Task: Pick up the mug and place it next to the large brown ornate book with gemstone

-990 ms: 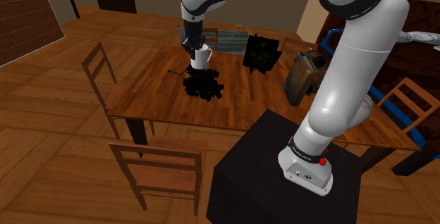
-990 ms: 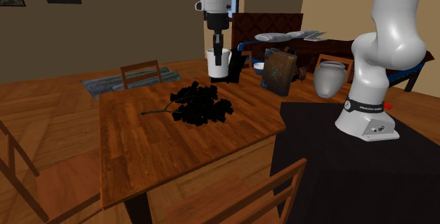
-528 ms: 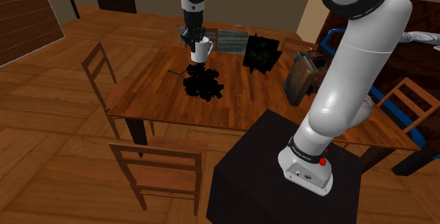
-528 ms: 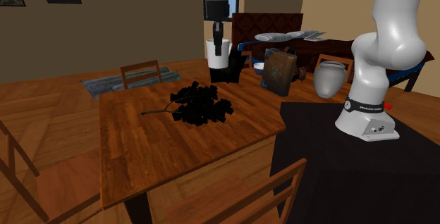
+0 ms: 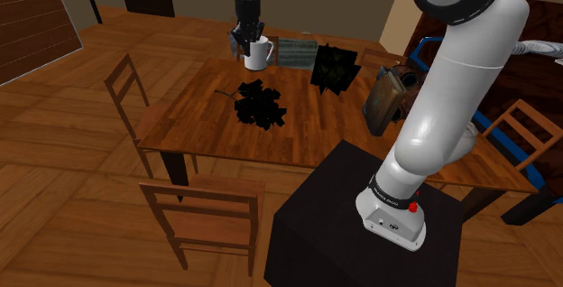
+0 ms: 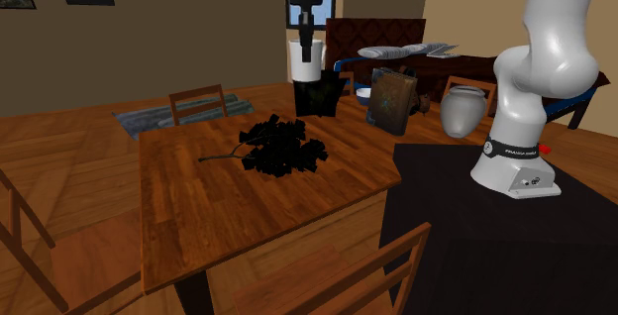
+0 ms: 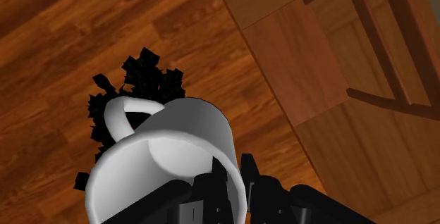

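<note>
A white mug (image 5: pixel 258 55) hangs in the air above the far part of the wooden table (image 5: pixel 207 127), with my gripper (image 5: pixel 248 41) shut on its rim from above. In the second exterior view the mug (image 6: pixel 306 68) hangs below the gripper (image 6: pixel 306 52), over a black boxy object (image 6: pixel 317 96). The wrist view has the mug (image 7: pixel 166 148) tilted, handle towards the black twigs, its wall clasped between the gripper (image 7: pixel 230 187) fingers. The brown ornate book (image 5: pixel 385 101) leans upright towards the shoulder view's right; it is the book (image 6: pixel 392 100) beside a grey vase (image 6: pixel 463 111).
A black leafy branch (image 5: pixel 260 106) lies mid-table under the mug. A black bushy object (image 5: pixel 334 67) stands between mug and book. Wooden chairs (image 5: pixel 200 211) stand at the table's sides. My black stand (image 5: pixel 361 213) abuts the near edge. A blue-framed piece (image 5: pixel 505 150) sits behind the arm.
The gripper has risen with the mug, lifting it well clear of the black branch and slightly towards the table's far side. Nothing else moved.
</note>
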You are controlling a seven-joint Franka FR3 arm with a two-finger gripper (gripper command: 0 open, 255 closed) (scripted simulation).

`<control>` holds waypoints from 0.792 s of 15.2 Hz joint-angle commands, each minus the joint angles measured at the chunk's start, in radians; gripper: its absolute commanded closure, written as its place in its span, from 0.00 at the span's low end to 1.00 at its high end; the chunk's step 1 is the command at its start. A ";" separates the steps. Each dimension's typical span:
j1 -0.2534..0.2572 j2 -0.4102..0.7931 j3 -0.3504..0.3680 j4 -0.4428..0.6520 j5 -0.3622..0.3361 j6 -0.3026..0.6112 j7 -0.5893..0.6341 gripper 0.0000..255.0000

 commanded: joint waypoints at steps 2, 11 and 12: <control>-0.023 -0.050 -0.018 -0.053 0.005 0.006 -0.041 1.00; -0.114 -0.226 -0.119 -0.261 0.004 0.051 -0.230 1.00; -0.124 -0.241 -0.131 -0.278 0.002 0.054 -0.252 1.00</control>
